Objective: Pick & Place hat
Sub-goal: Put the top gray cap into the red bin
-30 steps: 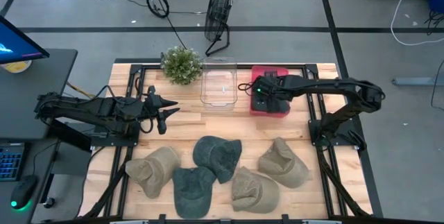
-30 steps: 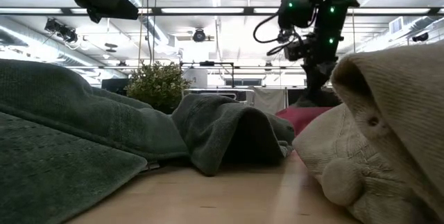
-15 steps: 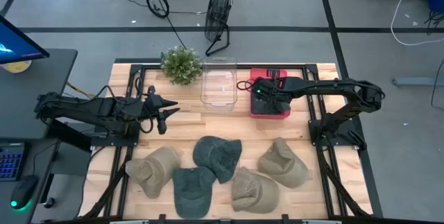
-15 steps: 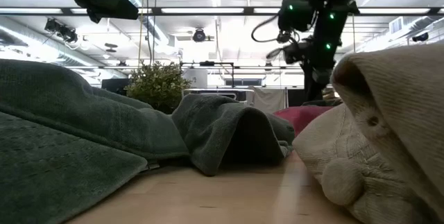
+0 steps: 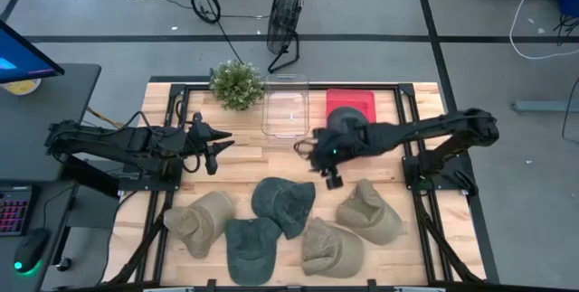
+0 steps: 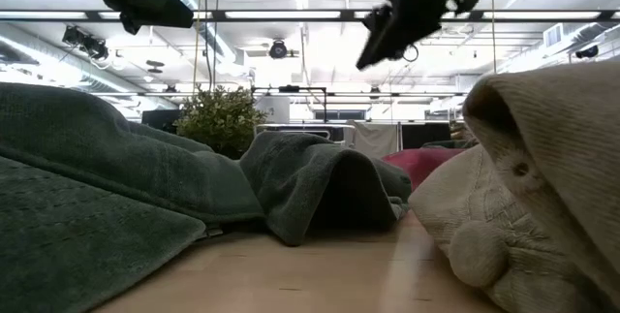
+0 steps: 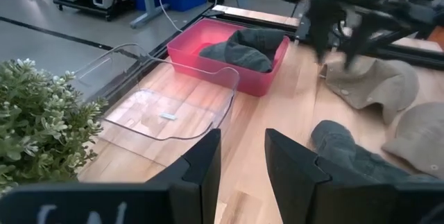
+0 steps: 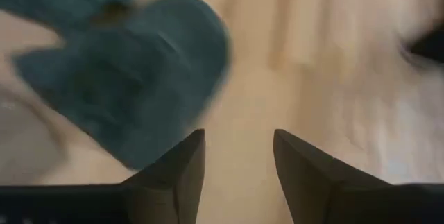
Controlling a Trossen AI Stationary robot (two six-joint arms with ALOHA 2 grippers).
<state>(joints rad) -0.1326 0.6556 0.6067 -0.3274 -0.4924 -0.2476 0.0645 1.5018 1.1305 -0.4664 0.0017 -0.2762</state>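
A dark grey hat [image 5: 345, 119] lies in the red bin [image 5: 351, 99] at the back of the table, also seen in the left wrist view as the hat [image 7: 244, 48] in the bin [image 7: 201, 54]. Several more hats lie near the front edge, among them a dark green one [image 5: 283, 203] and a tan one [image 5: 369, 212]. My right gripper [image 5: 312, 150] hovers open over bare wood between the bin and the hats; its fingers [image 8: 184, 168] hold nothing. My left gripper [image 5: 222, 147] waits open above the table's left side, its fingers [image 7: 201, 172] around nothing.
A clear plastic bin [image 5: 285, 107] stands left of the red bin, a potted plant [image 5: 237, 84] left of that. Another dark hat [image 5: 251, 245] and two tan hats [image 5: 199, 222], [image 5: 330, 247] fill the front. Bare wood lies between the bins and the hats.
My right gripper has opened over the red bin and let go of the dark grey hat, which now lies in the bin. The gripper has then swung quickly toward the table's near and left side, to the space above the hats.
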